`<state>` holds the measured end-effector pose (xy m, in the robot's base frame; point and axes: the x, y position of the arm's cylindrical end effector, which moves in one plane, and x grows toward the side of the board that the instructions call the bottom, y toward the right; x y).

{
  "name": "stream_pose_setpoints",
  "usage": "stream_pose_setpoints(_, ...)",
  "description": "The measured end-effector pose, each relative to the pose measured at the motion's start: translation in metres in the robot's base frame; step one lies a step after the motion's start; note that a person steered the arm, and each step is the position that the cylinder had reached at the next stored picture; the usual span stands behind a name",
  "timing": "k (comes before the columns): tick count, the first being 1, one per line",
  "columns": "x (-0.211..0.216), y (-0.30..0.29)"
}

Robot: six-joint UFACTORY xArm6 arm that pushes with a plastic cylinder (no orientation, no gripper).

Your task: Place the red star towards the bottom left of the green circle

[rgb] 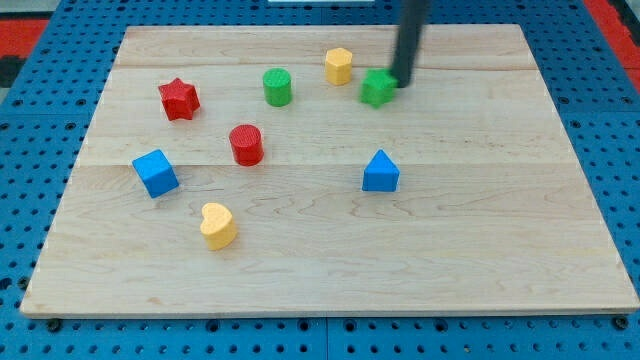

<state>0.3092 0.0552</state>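
Task judged not yet begun. Red star [179,98] is being seen well to the view's left of green circle [277,87], level with it, untouched. My tip [402,82] is being held far right of the circle, against a green block [377,89]. No jaws are being carried.

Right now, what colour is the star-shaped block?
Red: the red star, in the camera view.

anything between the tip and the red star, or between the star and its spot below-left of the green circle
My tip touches the green block at the view's upper right. On the way to the red star stand the yellow block and the green circle. The star's short path down-right isn't clearly open; the red cylinder lies about where it runs.
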Motion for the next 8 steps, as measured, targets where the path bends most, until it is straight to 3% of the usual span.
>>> stream_pose_setpoints(2,0.016,-0.023)
stream_pose_setpoints(3,0.021,-0.105)
stream_pose_setpoints(4,0.019,-0.109)
stream_pose_setpoints(5,-0.009,-0.124)
stream_pose_setpoints(7,-0.013,-0.196)
stream_pose_setpoints(8,-0.041,-0.264)
